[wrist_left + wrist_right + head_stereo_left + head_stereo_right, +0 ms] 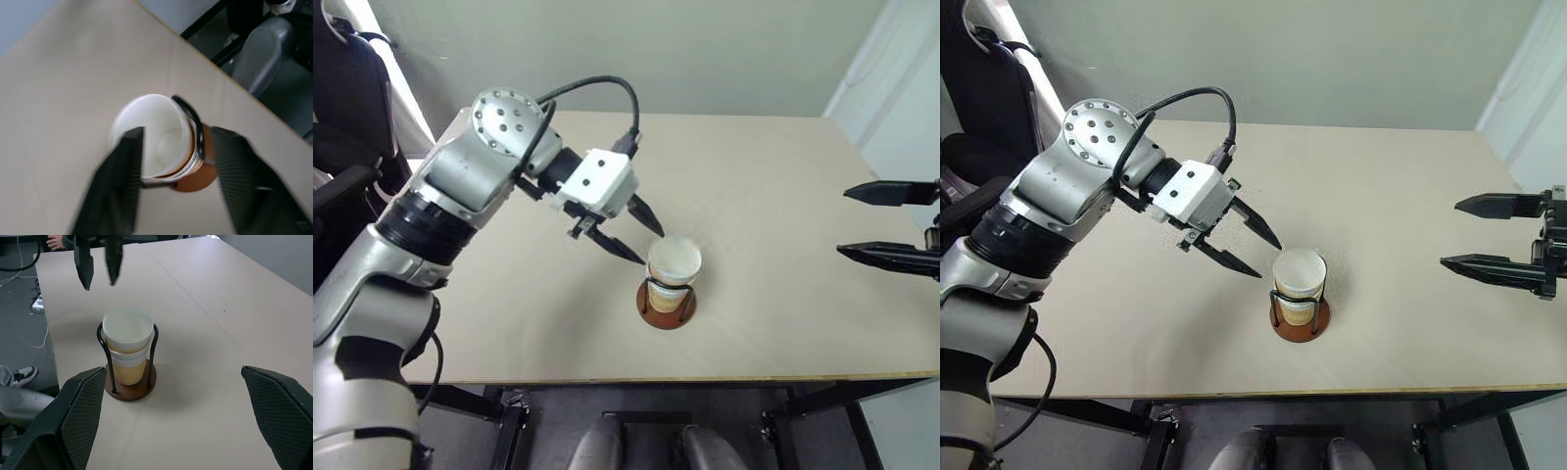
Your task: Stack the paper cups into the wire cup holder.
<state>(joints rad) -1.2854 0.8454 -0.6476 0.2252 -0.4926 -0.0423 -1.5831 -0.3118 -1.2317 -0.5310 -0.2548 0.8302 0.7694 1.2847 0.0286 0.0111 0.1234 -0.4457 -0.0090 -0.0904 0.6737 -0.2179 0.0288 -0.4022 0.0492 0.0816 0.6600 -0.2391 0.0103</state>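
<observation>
A: Right, nearest the table's front edge first: the wire cup holder stands upright on its reddish-brown base, roughly midway across the table.

B: And the paper cups?

A: Nested inside the wire loops. From the right wrist view I count three rims, one in another, the top cup standing proud of the loops. No loose cup on the tabletop that I can see.

B: So the stacking's done?

A: By my reckoning, nearly all of it. Every cup looks to be in the holder (whether the top one is pressed fully home, I can't say). What may be left is only for the arm to draw clear.

B: Grippers?

A: The left gripper hangs just beside the stack's upper rim, on the robot's left of it, angled down toward the cups. Its two black fingers are spread with empty air between them; nothing held, not touching the cup as far as I can tell.

B: The other one?

A: The right gripper is well apart, off at the table's right edge, jaws spread wide and empty, pointing in toward the holder.

B: Farther back?

A: Bare tabletop to the far edge, then wall. A person's hand rests beyond the table's far corner in the right wrist view.
</observation>
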